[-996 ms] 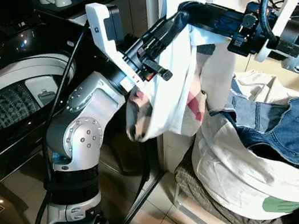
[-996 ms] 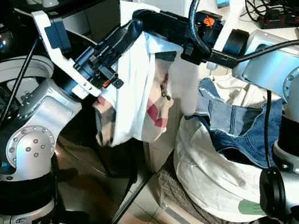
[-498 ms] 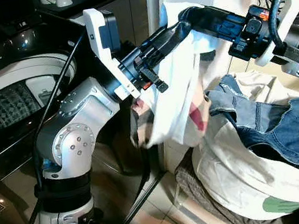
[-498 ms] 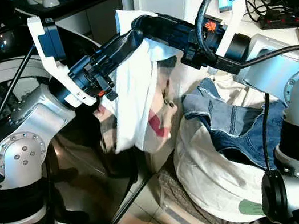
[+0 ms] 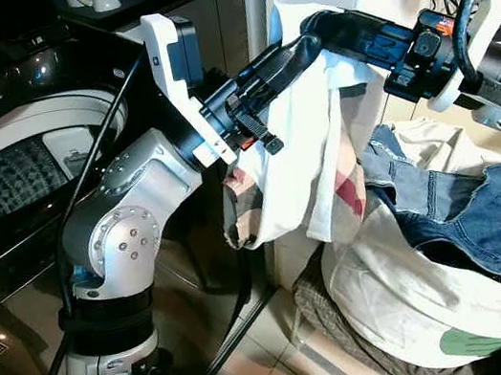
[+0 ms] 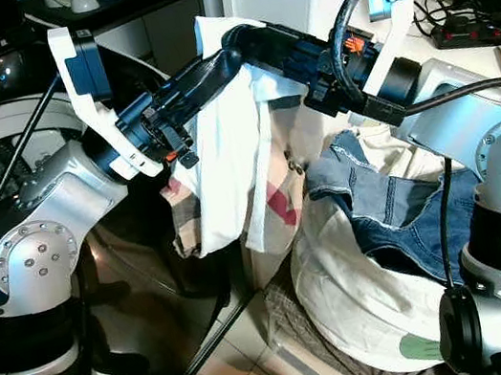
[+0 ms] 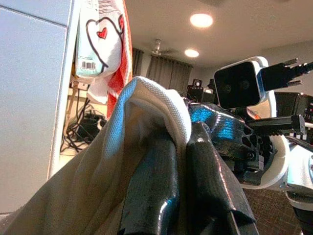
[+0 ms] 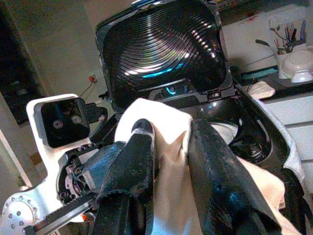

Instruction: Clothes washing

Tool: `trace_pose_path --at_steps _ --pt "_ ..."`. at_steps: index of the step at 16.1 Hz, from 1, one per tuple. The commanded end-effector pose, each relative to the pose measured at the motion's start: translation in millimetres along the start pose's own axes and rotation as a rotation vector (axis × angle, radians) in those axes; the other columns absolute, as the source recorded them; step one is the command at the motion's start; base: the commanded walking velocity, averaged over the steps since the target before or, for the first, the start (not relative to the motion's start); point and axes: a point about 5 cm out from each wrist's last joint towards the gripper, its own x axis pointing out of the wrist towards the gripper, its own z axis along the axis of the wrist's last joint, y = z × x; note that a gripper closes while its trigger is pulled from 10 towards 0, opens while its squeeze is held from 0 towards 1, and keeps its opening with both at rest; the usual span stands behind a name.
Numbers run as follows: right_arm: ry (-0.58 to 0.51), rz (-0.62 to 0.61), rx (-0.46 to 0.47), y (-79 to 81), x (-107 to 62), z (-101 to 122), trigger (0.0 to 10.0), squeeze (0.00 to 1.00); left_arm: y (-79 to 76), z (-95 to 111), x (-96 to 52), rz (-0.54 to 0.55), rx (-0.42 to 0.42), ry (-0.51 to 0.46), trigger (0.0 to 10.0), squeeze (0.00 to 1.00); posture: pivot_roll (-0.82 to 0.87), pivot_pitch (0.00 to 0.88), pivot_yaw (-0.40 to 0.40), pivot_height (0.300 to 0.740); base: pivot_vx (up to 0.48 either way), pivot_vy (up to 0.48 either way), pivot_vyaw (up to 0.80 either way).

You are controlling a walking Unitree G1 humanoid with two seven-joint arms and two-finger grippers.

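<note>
Tiled floor (image 5: 262, 360), open black washing machine (image 5: 7, 182), laundry basket (image 5: 418, 313), hanging white garment (image 5: 296, 170)

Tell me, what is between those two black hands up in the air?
A white garment with pinkish patches. The left hand and right hand both pinch its top edge, fingertips nearly meeting, and it hangs below them, as both eye views show.

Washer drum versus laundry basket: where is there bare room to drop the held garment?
The washer drum is open and looks bare. The basket is crowded with jeans and pale cloth. Both grippers, left and right, hold the white garment between the two.
</note>
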Motion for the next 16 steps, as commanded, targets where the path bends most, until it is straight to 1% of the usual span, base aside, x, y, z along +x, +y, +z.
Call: trace_pose_path --at_steps 1,2,3,4,9,10,11,12,14,16 --pt "-0.050 0.038 -0.041 8.9 -1.5 9.0 9.4 0.00 0.3 -4.2 2.2 0.006 -0.005 0.035 0.0 0.00 -0.04 0.000 -0.011 0.740 0.000 0.000 0.00" --pt "-0.050 0.045 -0.035 9.5 -1.4 8.5 3.0 0.00 0.5 -4.1 2.3 0.008 -0.004 0.034 0.0 0.00 -0.04 0.000 -0.008 0.740 0.000 0.000 0.00" --pt "-0.051 0.049 -0.030 9.9 -1.4 8.3 2.0 0.00 0.7 -3.9 2.3 0.009 -0.004 0.033 0.0 0.00 -0.04 0.000 -0.008 0.740 0.000 0.000 0.00" --pt "-0.053 0.055 -0.026 10.4 -1.6 8.4 0.0 0.00 0.9 -3.7 2.4 0.011 -0.004 0.033 0.0 0.00 -0.04 0.000 -0.010 0.740 0.000 0.000 0.00" --pt "-0.058 0.070 -0.011 11.4 -1.6 8.6 0.0 0.00 1.9 -2.8 2.6 0.025 -0.009 0.027 0.0 0.00 -0.04 0.000 -0.010 0.740 0.000 0.000 0.00" --pt "-0.059 0.071 -0.010 11.5 -1.6 8.7 0.0 0.00 4.1 -2.3 2.8 0.049 -0.007 0.025 2.4 0.00 -0.04 0.000 -0.010 0.740 0.000 0.000 0.00" --pt "-0.060 0.072 -0.009 11.7 -1.5 8.9 0.0 0.00 8.7 -0.6 3.6 0.089 -0.027 0.001 10.0 0.18 -0.04 0.000 -0.010 0.740 0.000 0.000 0.00" --pt "-0.061 0.073 -0.009 12.0 -1.6 9.2 0.0 0.00 10.0 1.3 3.7 0.088 -0.047 -0.017 10.0 1.00 -0.04 0.000 -0.010 0.740 0.000 0.000 0.00" --pt "-0.063 0.072 -0.009 12.1 -1.8 9.5 0.0 0.00 7.6 1.5 3.4 0.058 -0.062 -0.014 10.0 1.00 -0.04 0.000 -0.007 0.740 0.000 0.000 0.00" --pt "-0.069 0.067 -0.008 11.7 -2.6 10.6 0.0 0.00 1.0 -0.6 1.8 -0.002 -0.080 0.000 10.0 1.00 -0.04 0.000 -0.006 0.740 0.000 0.000 0.00"
